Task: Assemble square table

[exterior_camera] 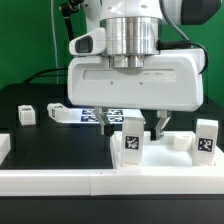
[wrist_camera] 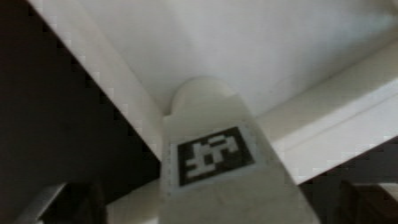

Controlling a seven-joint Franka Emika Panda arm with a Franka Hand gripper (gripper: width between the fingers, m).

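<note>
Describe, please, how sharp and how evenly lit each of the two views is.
Exterior view: even light, no glare, the tag on the leg coarse but distinct; the gripper looms large and hides what is behind it. Wrist view: soft focus, the leg very close, its tag smeared, dark patches around it.

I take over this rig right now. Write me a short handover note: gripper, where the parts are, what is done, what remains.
The gripper is low over an upright leg. The wrist view shows this leg between the fingers, but a firm grip cannot be confirmed.
A second leg stands at the exterior view's right, and a small block sits at its far left.
The table top appears as a white rimmed surface behind the leg in the wrist view.
Done: the second leg looks mounted.
Left: probably fitting the remaining legs.
</note>
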